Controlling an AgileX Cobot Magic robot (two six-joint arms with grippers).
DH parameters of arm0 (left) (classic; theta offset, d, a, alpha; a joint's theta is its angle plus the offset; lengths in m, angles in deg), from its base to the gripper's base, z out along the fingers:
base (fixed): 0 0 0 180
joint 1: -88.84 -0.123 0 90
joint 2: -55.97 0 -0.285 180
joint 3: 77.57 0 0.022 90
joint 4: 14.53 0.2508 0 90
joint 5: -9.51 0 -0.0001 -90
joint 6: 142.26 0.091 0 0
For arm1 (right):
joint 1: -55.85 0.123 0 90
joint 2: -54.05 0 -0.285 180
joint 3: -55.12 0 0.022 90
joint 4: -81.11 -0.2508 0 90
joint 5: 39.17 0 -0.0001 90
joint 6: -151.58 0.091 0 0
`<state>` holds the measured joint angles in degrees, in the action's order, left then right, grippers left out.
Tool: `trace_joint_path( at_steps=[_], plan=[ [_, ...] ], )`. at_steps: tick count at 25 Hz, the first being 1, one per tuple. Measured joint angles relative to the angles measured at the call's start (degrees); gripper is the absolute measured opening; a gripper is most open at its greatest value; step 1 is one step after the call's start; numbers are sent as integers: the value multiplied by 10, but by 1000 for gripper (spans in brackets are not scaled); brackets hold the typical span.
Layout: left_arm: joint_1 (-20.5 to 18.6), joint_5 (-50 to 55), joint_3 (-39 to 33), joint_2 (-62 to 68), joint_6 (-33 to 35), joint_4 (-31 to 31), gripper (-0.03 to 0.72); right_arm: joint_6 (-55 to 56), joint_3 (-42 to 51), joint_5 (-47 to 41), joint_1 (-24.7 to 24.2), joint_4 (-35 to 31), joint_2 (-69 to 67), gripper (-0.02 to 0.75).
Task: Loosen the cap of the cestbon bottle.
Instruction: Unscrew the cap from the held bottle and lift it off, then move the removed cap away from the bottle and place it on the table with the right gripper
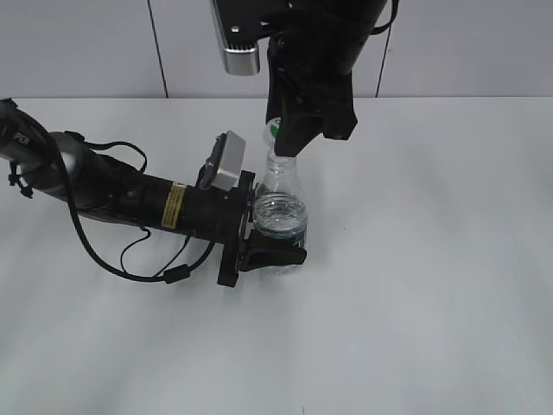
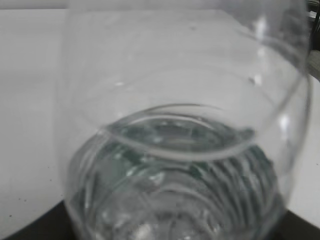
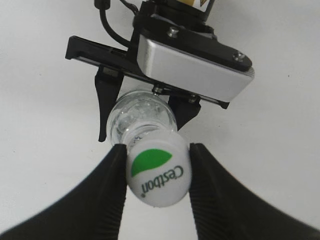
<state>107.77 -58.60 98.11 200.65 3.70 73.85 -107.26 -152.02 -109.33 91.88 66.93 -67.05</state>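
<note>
The cestbon bottle (image 1: 281, 203) stands upright on the white table, partly filled with water, its green label low on the body. My left gripper (image 1: 278, 251) is shut on the bottle's lower body from the left. The bottle fills the left wrist view (image 2: 185, 150). The white cap (image 3: 159, 170) with a green mark and "Cestbon" lettering sits on the neck. My right gripper (image 3: 157, 155) comes down from above and is shut on the cap, with a black finger against each side. In the exterior view the right gripper (image 1: 289, 143) hides most of the cap (image 1: 273, 130).
The left arm (image 1: 130, 194) lies low across the table's left half with loose black cables (image 1: 164, 272). Its silver wrist camera (image 1: 226, 161) sits just left of the bottle's neck. A white wall stands behind the table.
</note>
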Motion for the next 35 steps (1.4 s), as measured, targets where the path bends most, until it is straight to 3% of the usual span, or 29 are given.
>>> trace_joint_path(
  at_steps=[7,14,25,35],
  plan=[
    [0,0,0,0,0,1,408,90,-16,0,0,11,16,290],
    [0,0,0,0,-4,0,408,254,-29,0,-13,97,18,290],
    [0,0,0,0,-5,0,408,497,-26,54,-196,32,0,289],
    [0,-1,0,0,-5,-1,408,671,108,137,-264,58,-11,289]
  ],
)
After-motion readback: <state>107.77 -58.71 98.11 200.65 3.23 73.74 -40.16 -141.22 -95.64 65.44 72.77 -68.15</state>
